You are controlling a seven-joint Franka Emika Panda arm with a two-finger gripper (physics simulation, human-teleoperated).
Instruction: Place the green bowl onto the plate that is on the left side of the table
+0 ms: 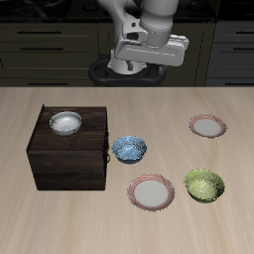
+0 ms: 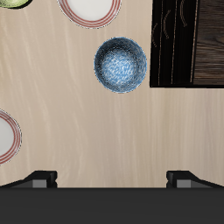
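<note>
Gripper (image 1: pixel 149 62) hangs high at the table's back, fingers spread wide, nothing held. Small round yellow-green speckled bowl (image 1: pixel 204 184) sits near the front edge, well apart from those fingers, just beside 1 round pink-rimmed plate. The target plate (image 1: pixel 207 125), round, whitish with a pinkish-red rim, lies nearer the front, between the blue and green bowls. Blue patterned bowl (image 2: pixel 121 64) sits below the wrist camera; the green bowl there is probably only a sliver.

The pale wooden table (image 1: pixel 30 213) shows a smooth, matt grain, while the dark brown wooden cabinet (image 1: pixel 69 159) looks rougher, with planked sides. The round blue patterned bowl (image 1: pixel 129 149) and the small yellow-green speckled bowl (image 1: pixel 204 184) look like glazed ceramic with a slight sheen.
</note>
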